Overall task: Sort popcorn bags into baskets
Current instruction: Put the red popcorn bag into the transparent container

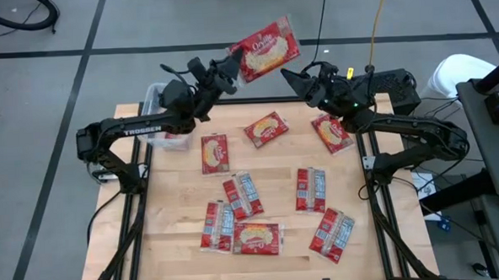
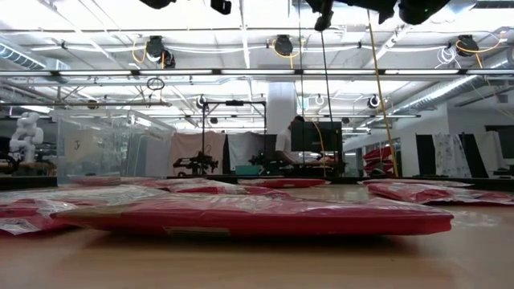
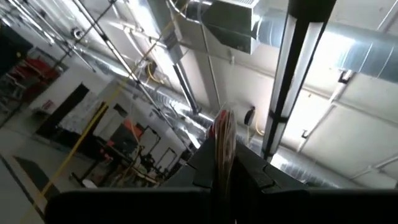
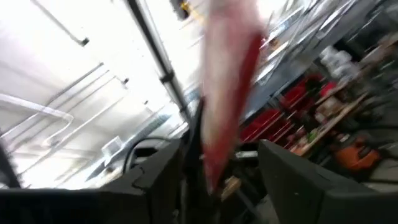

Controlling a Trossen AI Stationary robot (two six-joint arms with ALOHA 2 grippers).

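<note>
Popcorn bag first: a flat red rectangular packet with a yellow-cream popcorn picture (image 1: 265,51) sits raised beyond the far edge of my wooden slatted tabletop (image 1: 176,202) in the high view, pinched at one corner by my left gripper (image 1: 230,76), whose fingers are closed tight on it. My right gripper (image 1: 296,77) is just beside the packet's other side with its fingers spread, apart from it. Eight more red packets (image 1: 243,195) lie flat on the tabletop, and the clear plastic rectangular tub (image 1: 152,100) stands at the tabletop's far left corner, under my left arm. From the low view I see packets lying flat across the tabletop and the tub (image 2: 96,148) behind them. My left wrist view shows the packet (image 3: 224,146) edge-on between its dark fingers (image 3: 200,168). My right wrist view shows the packet (image 4: 227,87) blurred, with a gap to one finger (image 4: 298,180).
</note>
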